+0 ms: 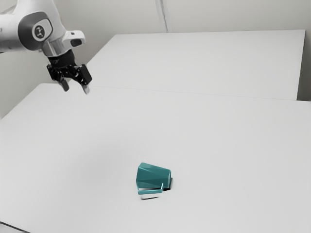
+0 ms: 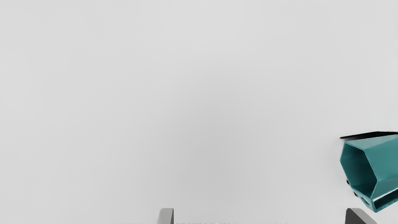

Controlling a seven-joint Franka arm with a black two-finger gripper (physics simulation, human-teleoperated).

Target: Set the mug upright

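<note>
my claw [image 1: 76,89] wide open, empty | mug [image 1: 153,175] tipped over, well below it | best centre over its body first, tbh

The mug [image 1: 153,176], low centre of the exterior view, is teal, paler on some facets and darker inside its mouth. The tabletop [image 1: 73,145] is plain off-white, shaded light grey in places; the wall [image 1: 233,14] along the top is pale grey. In the upper left, the arm [image 1: 58,24] is white with a dark grey patch, and the gripper [image 1: 76,89] is black with grey fingertips [image 2: 166,216].
</note>
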